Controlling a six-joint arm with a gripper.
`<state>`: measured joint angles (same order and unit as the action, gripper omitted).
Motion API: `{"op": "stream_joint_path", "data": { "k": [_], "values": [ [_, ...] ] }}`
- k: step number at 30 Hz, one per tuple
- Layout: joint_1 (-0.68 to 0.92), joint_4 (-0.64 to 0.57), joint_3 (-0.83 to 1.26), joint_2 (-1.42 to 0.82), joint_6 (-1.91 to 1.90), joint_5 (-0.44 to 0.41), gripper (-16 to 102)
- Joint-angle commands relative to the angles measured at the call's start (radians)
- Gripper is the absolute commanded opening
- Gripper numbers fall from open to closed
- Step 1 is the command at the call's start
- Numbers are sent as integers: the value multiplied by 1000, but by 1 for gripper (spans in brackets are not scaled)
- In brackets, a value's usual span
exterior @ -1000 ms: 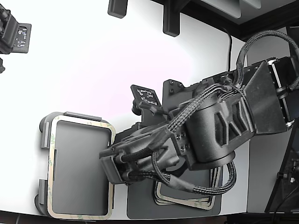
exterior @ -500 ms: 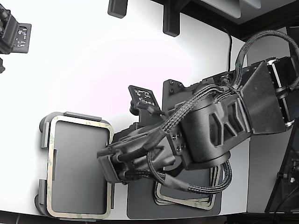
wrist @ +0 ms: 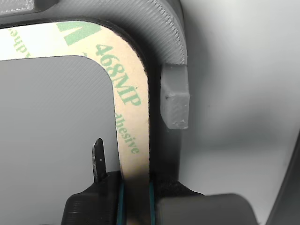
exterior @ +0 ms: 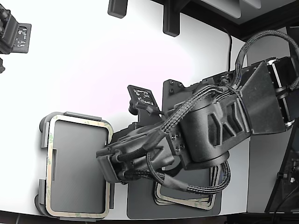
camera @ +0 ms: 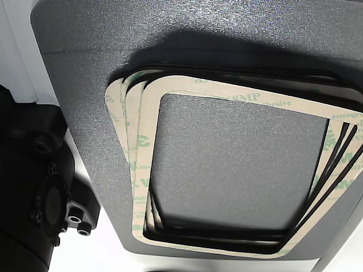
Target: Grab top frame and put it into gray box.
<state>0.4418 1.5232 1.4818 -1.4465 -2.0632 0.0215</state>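
Observation:
The gray box (exterior: pixel 45 136) lies near the front edge of the white table, at the exterior view's left. The top frame (exterior: pixel 79 122), cream-beige with green print, lies flat inside it along the walls. My gripper (exterior: pixel 108 173) reaches over the box's right side, mostly hidden under the arm. In the wrist view the gripper (wrist: pixel 136 192) is shut on the frame strip (wrist: pixel 132 108), with a blue-edged pad on each side. That strip runs just inside the box wall (wrist: pixel 159 28) and beside a raised tab (wrist: pixel 176 101).
A pile of identical frames (exterior: pixel 187 201) (camera: pixel 139 170) rests on a dark mat (exterior: pixel 140 205) (camera: pixel 79 51) under the arm. A second dark device (exterior: pixel 14 35) stands at the far left. Black mounts (exterior: pixel 170 21) rise along the table's back edge.
The arm has shifted slightly toward the exterior view's left, carrying the frame's right edge further into the box. Almost nothing has moved in the last half second.

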Motion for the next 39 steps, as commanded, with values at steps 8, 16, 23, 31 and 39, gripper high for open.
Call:
{"op": "stream_joint_path", "data": {
  "k": [8,16,23,31,39],
  "values": [
    [-15,-12,2,-34,-2,0,-13],
    [-15,-20,6,-34,8,0,-13],
    [-15,-26,11,-34,6,-6,-13],
    [-17,-32,-6,-32,26,-20,100],
    [-18,15,-170,-40,44,-143,100]
  ]
}}
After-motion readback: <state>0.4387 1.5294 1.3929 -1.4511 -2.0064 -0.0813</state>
